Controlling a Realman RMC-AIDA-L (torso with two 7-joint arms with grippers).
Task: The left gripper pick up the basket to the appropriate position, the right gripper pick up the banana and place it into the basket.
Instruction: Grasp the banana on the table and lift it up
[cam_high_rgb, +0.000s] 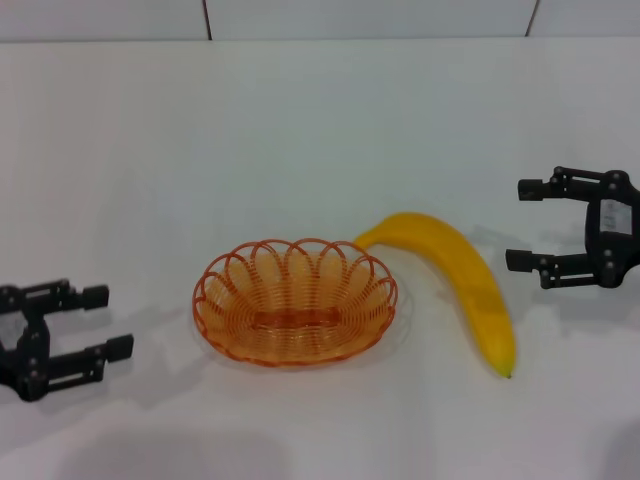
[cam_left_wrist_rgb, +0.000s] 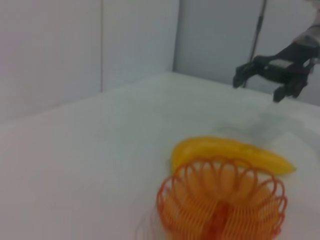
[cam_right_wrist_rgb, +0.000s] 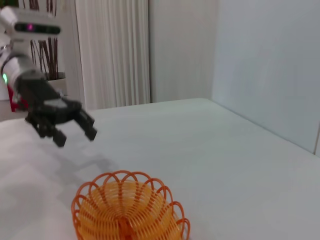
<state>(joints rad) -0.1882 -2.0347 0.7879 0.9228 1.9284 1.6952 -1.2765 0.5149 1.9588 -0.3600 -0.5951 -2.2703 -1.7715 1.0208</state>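
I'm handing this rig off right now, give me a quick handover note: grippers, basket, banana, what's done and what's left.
Left gripper: open, empty, to the left of the basket, apart from it.
Right gripper: open, empty, to the right of the banana.
Basket: on the table, empty.
Banana: on the table at the basket's right, stem end at its rim.
Done: nothing.
Left: pick up and position the basket, then put the banana in.
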